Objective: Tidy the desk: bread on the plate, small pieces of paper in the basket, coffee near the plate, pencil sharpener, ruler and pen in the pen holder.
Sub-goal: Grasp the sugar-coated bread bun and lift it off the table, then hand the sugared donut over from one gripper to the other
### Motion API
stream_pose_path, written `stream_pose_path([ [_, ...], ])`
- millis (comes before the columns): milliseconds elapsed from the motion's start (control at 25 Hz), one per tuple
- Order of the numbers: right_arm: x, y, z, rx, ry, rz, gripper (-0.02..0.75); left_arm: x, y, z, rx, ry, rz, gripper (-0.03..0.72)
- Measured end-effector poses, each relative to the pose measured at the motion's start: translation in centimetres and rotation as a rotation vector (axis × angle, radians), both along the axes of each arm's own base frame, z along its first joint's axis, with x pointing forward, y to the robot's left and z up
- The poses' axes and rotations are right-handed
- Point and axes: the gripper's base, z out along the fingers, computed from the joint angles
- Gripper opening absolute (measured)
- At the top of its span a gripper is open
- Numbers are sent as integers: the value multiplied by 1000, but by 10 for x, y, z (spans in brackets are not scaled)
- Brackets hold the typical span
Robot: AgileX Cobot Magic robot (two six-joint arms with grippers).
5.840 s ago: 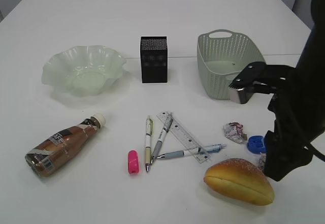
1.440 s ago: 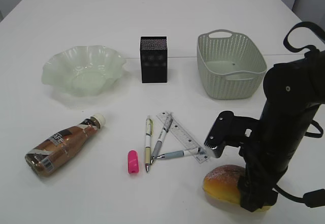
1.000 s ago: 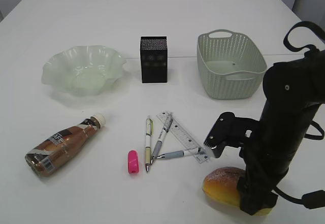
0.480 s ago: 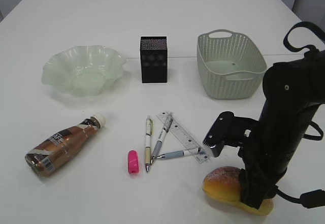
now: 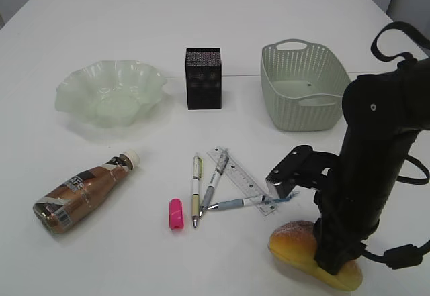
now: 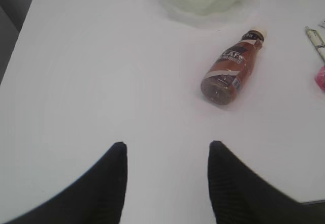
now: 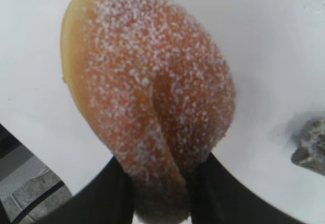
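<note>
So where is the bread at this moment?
In the exterior view the bread lies at the table's front right, just in front of the ruler. The right pincer is closed around its end.

Golden-orange bread [image 5: 295, 242] with white sugar dusting; pale green plate [image 5: 111, 94]; sage-green woven-pattern basket [image 5: 306, 84]; black dotted pen holder [image 5: 203, 78]; brown, white-capped coffee [image 5: 84, 188].

The right arm [image 5: 366, 168] stands bent steeply downward, its fingers [image 7: 119, 181] clamped (both sides pressing); the left fingers [image 6: 114, 173] are spread apart.
</note>
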Motion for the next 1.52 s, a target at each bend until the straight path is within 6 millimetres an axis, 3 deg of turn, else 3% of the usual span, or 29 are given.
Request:
stream_pose_path([
  [440, 2, 16, 28, 98, 137, -134, 228, 0, 0, 0, 0, 0, 0, 372],
  [680, -9, 26, 68, 281, 101, -207, 228, 0, 0, 0, 0, 0, 0, 372],
  [1040, -34, 36, 138, 645, -19, -150, 226, 0, 0, 0, 0, 0, 0, 372],
  [1400, -38, 51, 164, 952, -109, 11, 225, 10, -3, 1, -54, 59, -6, 372],
  [1520, -38, 54, 169, 1018, -139, 43, 225, 16, -7, 15, -97, 40, -25, 372],
])
